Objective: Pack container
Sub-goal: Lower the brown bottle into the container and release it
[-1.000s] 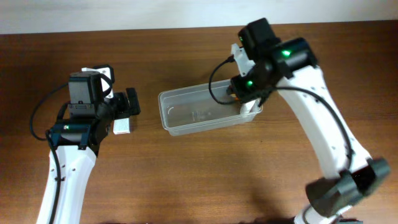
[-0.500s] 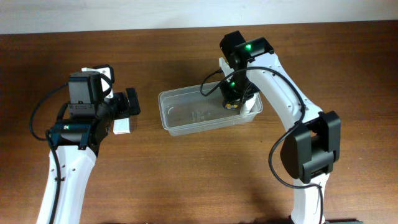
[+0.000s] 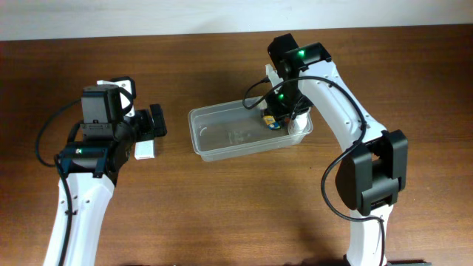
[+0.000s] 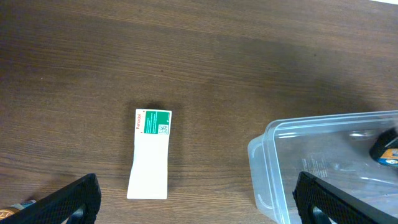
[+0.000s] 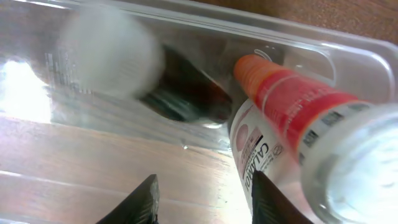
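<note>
- The right pincer (image 5: 208, 202) is seen with its fingers (image 5: 144, 200) spread; nothing is pinched between them.
- Through the gap only the clear floor of the container (image 5: 93, 130) is seen, with the wood showing beneath it.
- From overhead, this pincer (image 3: 284, 112) is found low over the right end of the container (image 3: 222, 139).
- Just ahead of its right-hand finger a white bottle (image 5: 245, 149) with a pink mark on its label is seen standing in the container.
- Touching that one, on the side further from the pincer's middle, an orange-red bottle (image 5: 292, 93) is seen, its pale end blurred close to the lens.
- Further ahead, toward the left-hand finger, a dark thing (image 5: 186, 93) with a blurred white end is tilted in the container; what it is cannot be told.
- The left pincer (image 4: 196, 202) is held with its fingers (image 4: 71, 202) spread wide, and nothing is held.
- Ahead of it, nearer the left finger, a white box (image 4: 151, 152) with a green label lies flat on the table (image 4: 249, 50).
- Ahead of the right finger the container's left end (image 4: 273, 155) is seen, apart from the box.
- From overhead, this pincer (image 3: 154, 122) is placed just beside the box (image 3: 145, 151) and apart from the container.
</note>
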### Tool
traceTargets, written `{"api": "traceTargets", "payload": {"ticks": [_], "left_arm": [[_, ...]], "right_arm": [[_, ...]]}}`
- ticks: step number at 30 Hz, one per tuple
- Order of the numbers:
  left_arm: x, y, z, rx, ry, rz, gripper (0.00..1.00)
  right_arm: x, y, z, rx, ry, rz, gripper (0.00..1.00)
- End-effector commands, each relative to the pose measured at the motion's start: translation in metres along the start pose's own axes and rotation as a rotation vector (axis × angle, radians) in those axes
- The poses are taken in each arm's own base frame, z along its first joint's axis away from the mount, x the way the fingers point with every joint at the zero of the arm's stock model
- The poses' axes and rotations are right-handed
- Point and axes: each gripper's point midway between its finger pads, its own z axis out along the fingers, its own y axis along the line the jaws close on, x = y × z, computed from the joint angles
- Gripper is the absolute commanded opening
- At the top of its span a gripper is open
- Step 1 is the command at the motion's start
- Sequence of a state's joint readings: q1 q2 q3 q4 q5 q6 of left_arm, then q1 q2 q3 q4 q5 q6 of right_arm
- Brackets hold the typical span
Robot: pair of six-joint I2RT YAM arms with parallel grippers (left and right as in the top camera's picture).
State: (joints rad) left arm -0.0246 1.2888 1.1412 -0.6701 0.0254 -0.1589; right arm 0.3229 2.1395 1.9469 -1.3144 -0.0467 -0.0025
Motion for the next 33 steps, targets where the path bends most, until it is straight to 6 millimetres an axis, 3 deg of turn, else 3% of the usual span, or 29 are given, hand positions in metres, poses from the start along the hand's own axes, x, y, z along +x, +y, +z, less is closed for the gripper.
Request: {"api": "traceTargets", "payload": {"ticks": [1,16,19,23,26,28,33], "left_arm": [[-0.007,0.003,-0.002,-0.011,-0.015,-0.008,1.0],[-0.007,0.005,-0.002,-0.024,-0.016,-0.009,1.0],[-0.007,0.005,-0.002,-0.024,-0.016,-0.009,1.0],[-0.007,0.005,-0.002,-0.024,-0.016,-0.009,1.0],[-0.006,0.005,-0.002,-0.024,-0.013,-0.009,1.0],[-0.006,0.005,-0.002,-0.024,-0.013,-0.009,1.0],[-0.006,0.005,-0.002,-0.025,-0.013,-0.009,1.0]], "right_arm": [[-0.005,-0.001,-0.004,0.002,-0.018,0.0,0.4],[-0.002,0.006,-0.011,-0.002,-0.019,-0.036,0.43],[-0.009,0.018,-0.046,-0.004,-0.102,-0.069,0.46],[-0.023,0.027,-0.117,-0.005,-0.294,-0.08,0.57],[-0.027,0.008,-0.164,0.013,-0.422,-0.014,0.69],[-0.025,-0.015,-0.183,0.021,-0.465,0.073,0.79],[-0.002,-0.084,-0.188,-0.012,-0.438,0.288,0.86]]}}
